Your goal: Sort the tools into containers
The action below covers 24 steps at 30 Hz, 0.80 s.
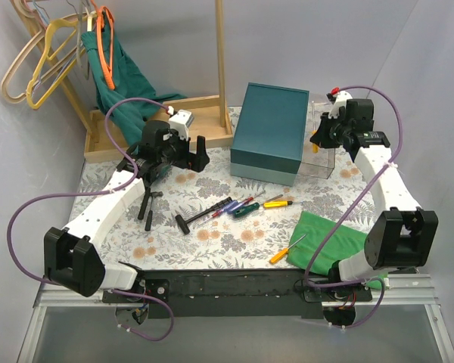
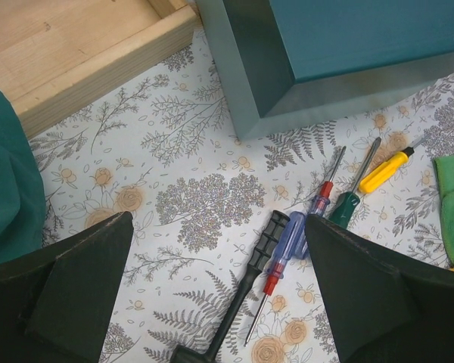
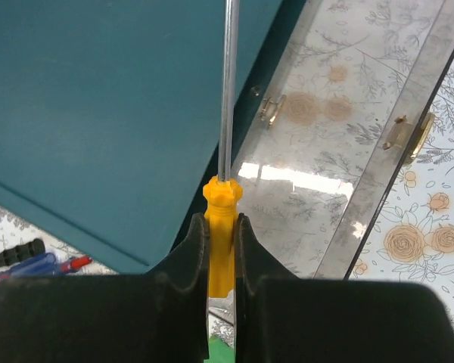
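Note:
My right gripper (image 1: 318,141) (image 3: 221,221) is shut on a yellow screwdriver (image 3: 222,195), held over the clear plastic box (image 1: 323,164) (image 3: 325,151) with its shaft pointing away. My left gripper (image 1: 200,153) (image 2: 218,224) hangs open above the table, nothing between its fingers. Below it lie the black hammer (image 2: 259,253) (image 1: 194,219) and a blue screwdriver (image 2: 289,240). Red (image 2: 325,189), green (image 2: 346,209) and yellow (image 2: 386,172) screwdrivers lie beside them. Another orange-handled screwdriver (image 1: 287,249) rests at the green cloth's edge. The light-wood tray (image 1: 199,101) (image 2: 83,60) sits at the back left.
A teal box (image 1: 271,127) (image 2: 340,45) (image 3: 98,98) stands between tray and clear box. A green cloth (image 1: 327,240) lies front right. Short black pieces (image 1: 147,204) lie by the left arm. A hanger rack with a dark green garment (image 1: 117,72) rises at the back left.

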### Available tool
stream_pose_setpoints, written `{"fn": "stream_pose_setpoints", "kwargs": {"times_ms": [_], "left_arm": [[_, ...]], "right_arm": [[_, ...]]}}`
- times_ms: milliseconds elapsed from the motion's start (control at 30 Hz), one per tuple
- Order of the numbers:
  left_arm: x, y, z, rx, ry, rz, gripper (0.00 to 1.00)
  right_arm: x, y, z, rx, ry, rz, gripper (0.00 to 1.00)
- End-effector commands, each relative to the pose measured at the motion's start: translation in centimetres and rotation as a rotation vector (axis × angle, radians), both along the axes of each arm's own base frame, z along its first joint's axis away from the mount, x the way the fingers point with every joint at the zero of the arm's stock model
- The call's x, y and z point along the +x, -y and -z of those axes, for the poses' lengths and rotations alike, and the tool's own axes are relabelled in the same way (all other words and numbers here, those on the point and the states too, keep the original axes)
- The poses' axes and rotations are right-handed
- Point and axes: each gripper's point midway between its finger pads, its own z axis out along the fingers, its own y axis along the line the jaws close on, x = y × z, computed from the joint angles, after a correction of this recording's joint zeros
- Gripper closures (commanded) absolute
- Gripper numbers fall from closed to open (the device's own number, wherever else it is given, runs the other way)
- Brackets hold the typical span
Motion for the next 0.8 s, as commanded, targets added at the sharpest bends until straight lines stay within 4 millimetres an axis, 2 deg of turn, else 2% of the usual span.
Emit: {"fn": "stream_pose_setpoints", "kwargs": {"times_ms": [0,33,67,167,200,267,300,333,367,433,467,500,533,600,633,667,700,733,767], "left_arm": [[0.6,0.1,-1.9,-0.022,0.036,-0.003,0.02],[0.6,0.1,-1.8,-0.022,0.034,-0.004,0.02],[0.7,0.1,-1.9,-0.023,0.035,-0.006,0.02],[0.9,0.2,-2.3,-0.029,0.038,-0.006,0.02],[0.9,0.2,-2.5,-0.031,0.042,-0.005,0.02],[0.9,0.3,-2.6,-0.037,0.042,-0.004,0.02],[1.0,0.4,-2.6,-0.041,0.042,-0.004,0.02],[1.0,0.5,-2.6,-0.044,0.041,-0.001,0.02],[1.0,0.5,-2.6,-0.046,0.04,0.0,0.02],[1.1,0.6,-2.6,-0.05,0.043,0.002,0.02],[1.2,0.6,-2.7,-0.051,0.044,0.002,0.02],[1.3,0.7,-2.8,-0.052,0.049,0.001,0.02],[1.3,0.7,-2.5,-0.048,0.043,0.002,0.02],[1.4,0.7,-2.5,-0.049,0.043,0.006,0.02],[1.4,0.8,-2.3,-0.047,0.042,0.007,0.02],[1.4,0.8,-2.3,-0.048,0.042,0.008,0.02],[1.3,0.8,-2.1,-0.048,0.038,0.011,0.02],[1.3,0.8,-2.1,-0.048,0.038,0.011,0.02],[1.1,0.8,-1.9,-0.046,0.033,0.012,0.02]], "right_arm": [[2.4,0.6,-2.4,0.04,0.058,0.054,0.9],[2.6,0.3,-2.0,0.041,0.043,0.035,0.76],[2.7,0.2,-2.6,0.043,0.051,0.03,0.63],[2.8,0.7,-4.7,0.001,0.121,0.025,0.53],[2.4,0.6,-6.2,-0.002,0.167,0.013,0.53],[1.5,0.2,-7.4,-0.033,0.222,-0.047,0.49],[0.9,0.0,-7.2,-0.063,0.235,-0.088,0.49],[-0.7,-1.4,-8.1,-0.045,0.27,-0.182,0.49],[-1.9,-2.5,-8.1,-0.055,0.287,-0.281,0.49],[-6.7,-5.8,-6.2,-0.118,0.32,-0.583,0.49],[-8.4,-6.8,-5.3,-0.153,0.329,-0.681,0.49],[-11.0,-8.7,-4.9,-0.253,0.417,-0.85,0.48],[-13.6,-9.1,-1.2,-0.275,0.34,-0.939,0.47],[-17.3,-11.0,1.6,-0.332,0.343,-1.112,0.44],[-18.5,-11.0,2.4,-0.395,0.379,-1.186,0.44],[-20.6,-10.7,5.6,-0.406,0.305,-1.264,0.45],[-22.2,-11.4,6.8,-0.421,0.298,-1.351,0.46],[-23.0,-11.3,8.1,-0.455,0.297,-1.423,0.47],[-24.7,-10.8,10.0,-0.455,0.238,-1.488,0.48]]}}
